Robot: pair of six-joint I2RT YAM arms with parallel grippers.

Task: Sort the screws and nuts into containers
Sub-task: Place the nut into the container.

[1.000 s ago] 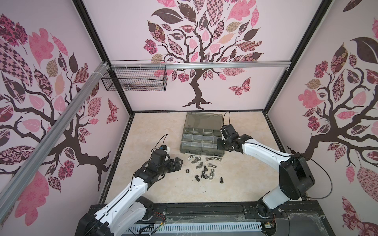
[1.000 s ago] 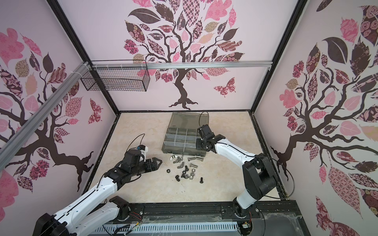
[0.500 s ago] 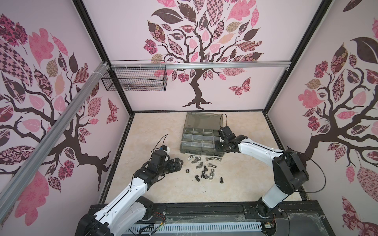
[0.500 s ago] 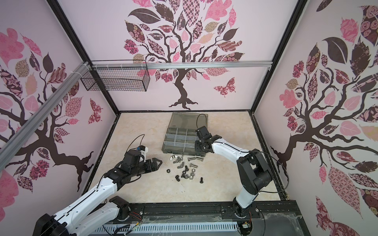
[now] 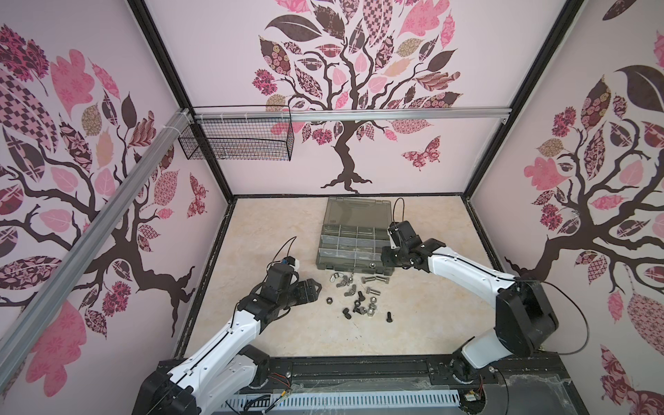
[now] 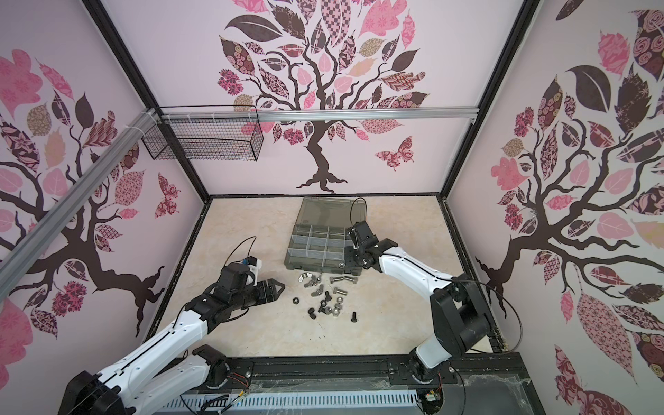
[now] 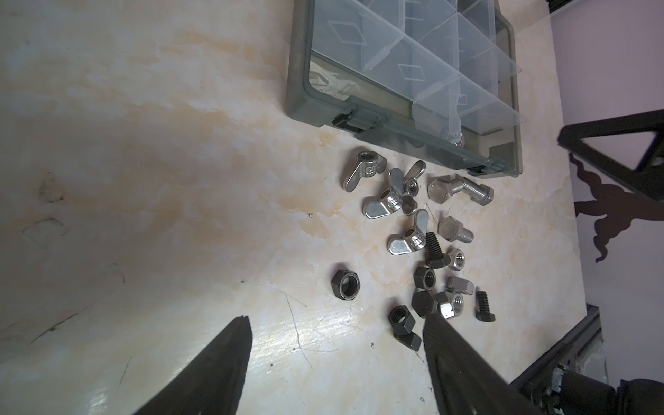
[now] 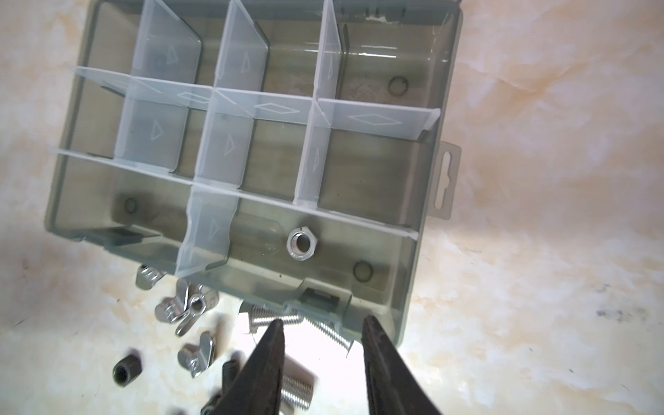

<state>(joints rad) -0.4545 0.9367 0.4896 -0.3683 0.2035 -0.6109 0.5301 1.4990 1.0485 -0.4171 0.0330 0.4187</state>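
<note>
We have one silver nut (image 8: pixel 301 243) in a container (image 8: pixel 381 248); screws (image 7: pixel 458 189) and nuts (image 7: pixel 345 285) litter the desk (image 7: pixel 179 179) mid-frame. Left fingers (image 7: pixel 215 370) and right fingers (image 8: pixel 262 366) spread, empty.

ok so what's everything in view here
smoky grey translucent plastic organizer case: one, lid open, far middle of beige table
silver hex nut: one, in a front-row compartment of the case
silver wing nuts: four, loose in front of case
silver hex bolts: three, same pile
short black bolts: at least two, same pile
loose hex nuts: about seven, black and silver, same pile
black wire mesh basket: one, hung high, back left
left hand: black, open, beside pile
right hand: black, open, at case's front right corner
</note>
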